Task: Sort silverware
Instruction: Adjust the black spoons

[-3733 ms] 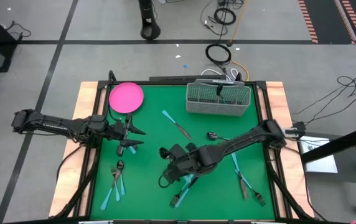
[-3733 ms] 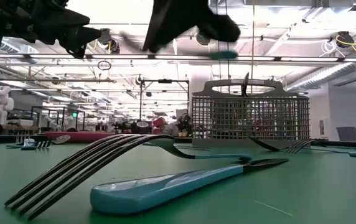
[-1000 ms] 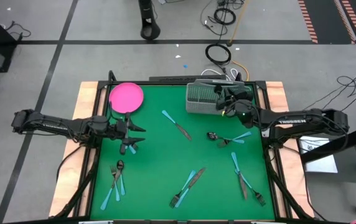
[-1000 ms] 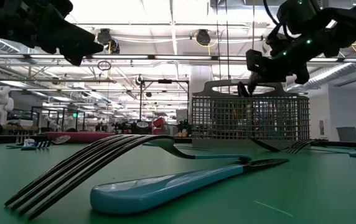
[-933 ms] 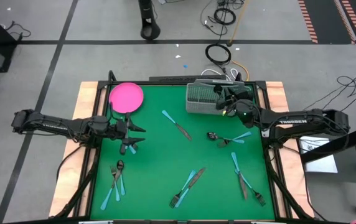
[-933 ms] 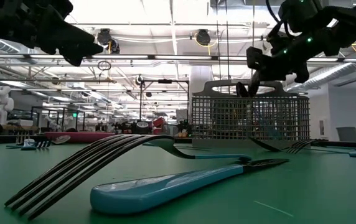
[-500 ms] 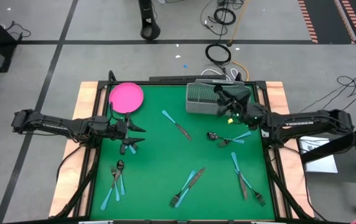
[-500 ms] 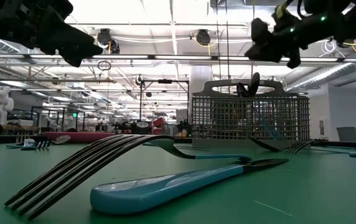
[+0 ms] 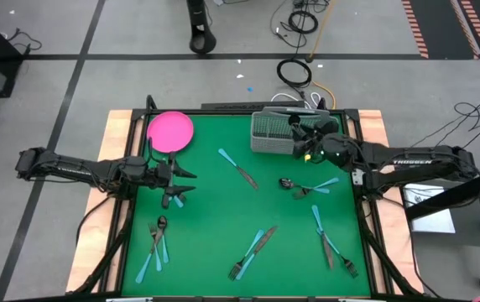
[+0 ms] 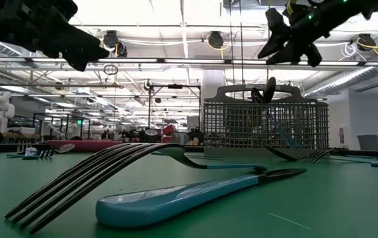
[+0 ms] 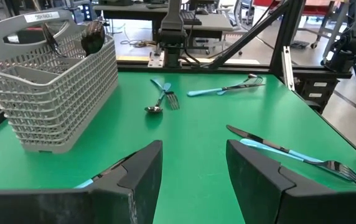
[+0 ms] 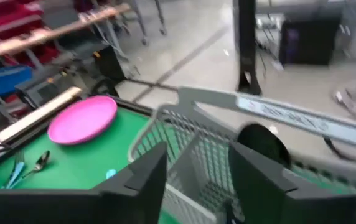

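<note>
Right gripper is up over the gray wire basket at the far side of the green table, jaws spread and nothing between them. The right wrist view looks past the two parted fingers straight onto the basket's rim, where a dark spoon head pokes up. From the low view, dark utensil heads stand upright in the basket, with the gripper hanging clear above them.

Over on the left side, the left gripper waits above the table near the pink plate, jaws apart and empty.

Plenty of silverware lies loose on the table. A knife lies near the middle, angled. A spoon and fork sit just in front of the basket. A crossed fork and knife pair lies toward the near edge. Another cluster rests at the near right, and a spoon and two more pieces are bunched at the near left. In the low view, a fork and a blue handle lie closest to the camera.
</note>
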{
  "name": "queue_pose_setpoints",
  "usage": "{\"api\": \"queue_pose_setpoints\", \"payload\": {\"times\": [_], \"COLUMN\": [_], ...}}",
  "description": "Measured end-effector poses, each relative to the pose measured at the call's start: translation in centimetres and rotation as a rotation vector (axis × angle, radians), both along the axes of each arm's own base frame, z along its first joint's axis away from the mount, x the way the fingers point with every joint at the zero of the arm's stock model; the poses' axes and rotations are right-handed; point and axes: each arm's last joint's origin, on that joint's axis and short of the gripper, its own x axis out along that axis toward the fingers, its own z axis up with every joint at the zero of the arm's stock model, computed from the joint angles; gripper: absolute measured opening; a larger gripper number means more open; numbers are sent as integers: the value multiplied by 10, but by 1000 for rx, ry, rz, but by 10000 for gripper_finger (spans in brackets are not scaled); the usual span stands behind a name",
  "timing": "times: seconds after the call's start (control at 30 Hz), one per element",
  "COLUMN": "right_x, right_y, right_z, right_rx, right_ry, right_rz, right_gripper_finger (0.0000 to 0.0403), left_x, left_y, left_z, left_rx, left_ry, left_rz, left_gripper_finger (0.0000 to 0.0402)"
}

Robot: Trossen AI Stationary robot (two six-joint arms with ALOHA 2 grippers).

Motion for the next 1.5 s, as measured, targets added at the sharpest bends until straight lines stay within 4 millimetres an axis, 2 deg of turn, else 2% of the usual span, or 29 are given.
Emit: {"api": "queue_pose_setpoints", "payload": {"times": [0.13,0.3,0.5,0.77,0.9,1.03,1.33,1.43,1.5], "right_x": [-5,2,10,20,21,21,19,19,19], "right_y": [-4,-12,-24,-25,-25,-25,-26,-26,-26], "right_z": [9,3,-7,-6,-12,-14,-12,-7,4], "right_rx": [108,225,283,373,421,436,376,382,379], "right_ry": [49,115,232,212,226,237,261,272,270], "right_rz": [-39,-15,-55,5,-10,-23,-43,-44,-42], "right_gripper_finger": [215,253,253,236,212,171,15,9,5], "left_x": [0,0,0,0,0,0,0,0,0], "left_y": [0,0,0,0,0,0,0,0,0], "left_z": [0,0,0,0,0,0,0,0,0], "left_rx": [0,0,-22,-21,-19,-20,-20,-20,-20], "left_ry": [0,-1,-2,-2,-2,-2,1,1,1], "left_rz": [0,0,4,4,3,4,4,4,4], "left_gripper_finger": [180,180,180,180,180,180,180,180,180]}}
